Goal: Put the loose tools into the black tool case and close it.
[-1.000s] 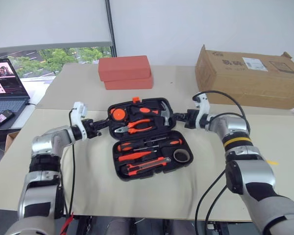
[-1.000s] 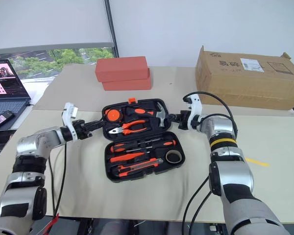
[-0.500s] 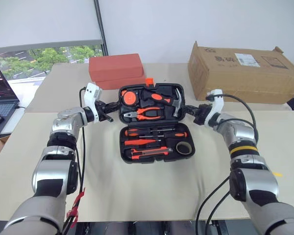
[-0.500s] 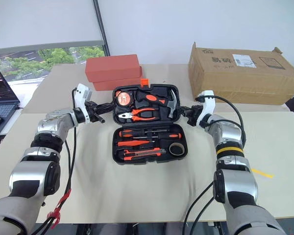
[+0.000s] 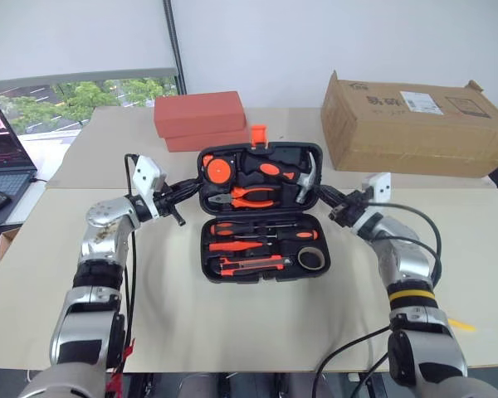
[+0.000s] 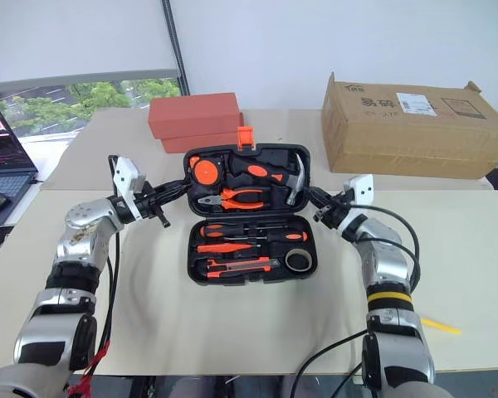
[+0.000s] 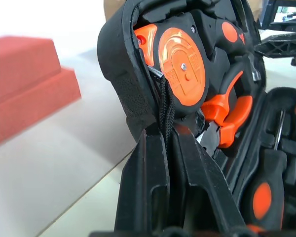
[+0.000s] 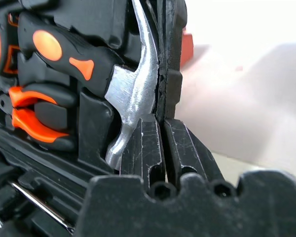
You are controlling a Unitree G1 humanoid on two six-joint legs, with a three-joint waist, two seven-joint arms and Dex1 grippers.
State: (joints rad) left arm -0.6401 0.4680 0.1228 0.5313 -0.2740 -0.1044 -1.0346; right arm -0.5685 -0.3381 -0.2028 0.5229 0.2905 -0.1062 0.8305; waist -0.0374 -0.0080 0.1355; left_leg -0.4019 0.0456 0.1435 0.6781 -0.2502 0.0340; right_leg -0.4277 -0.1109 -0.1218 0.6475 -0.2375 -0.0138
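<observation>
Black tool case (image 5: 261,217) — lid edges nipped between both pincers.

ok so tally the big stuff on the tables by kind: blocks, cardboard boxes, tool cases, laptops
red-orange blocks: 2
cardboard box: 1
black tool case: 1
laptop: 1
total: 5
</observation>
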